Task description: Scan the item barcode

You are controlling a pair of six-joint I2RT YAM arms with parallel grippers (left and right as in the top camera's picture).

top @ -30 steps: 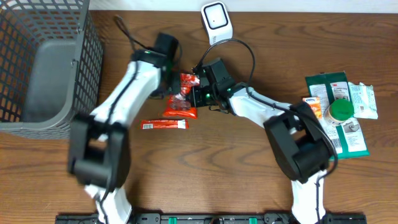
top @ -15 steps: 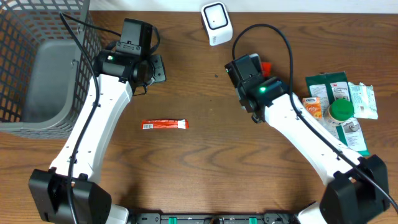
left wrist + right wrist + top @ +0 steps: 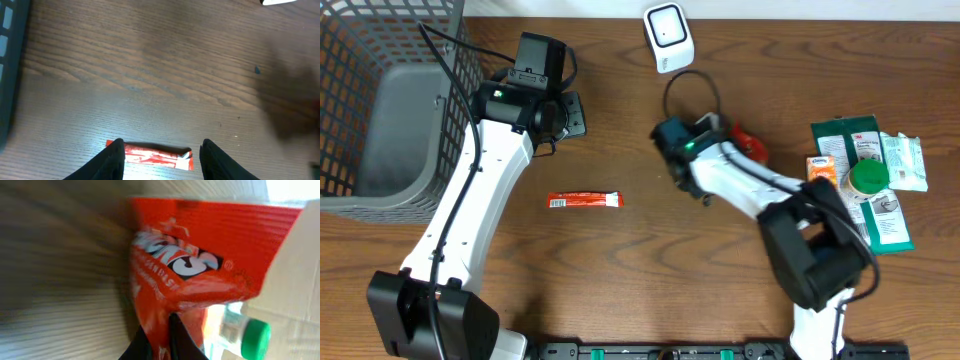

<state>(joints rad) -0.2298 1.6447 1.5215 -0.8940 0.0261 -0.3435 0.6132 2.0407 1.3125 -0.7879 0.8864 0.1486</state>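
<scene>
Evidently the right gripper (image 3: 162, 335) pinches the glossy red snack pouch (image 3: 748, 142) near the white boxy scanner (image 3: 667, 35), presumably to present its barcode, while the left gripper (image 3: 162, 150) hangs open and empty.

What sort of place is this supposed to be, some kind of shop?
Likely a mock shop checkout on a table: a white scanner at the back edge, a plastic basket on the left, groceries piled on the right.
</scene>
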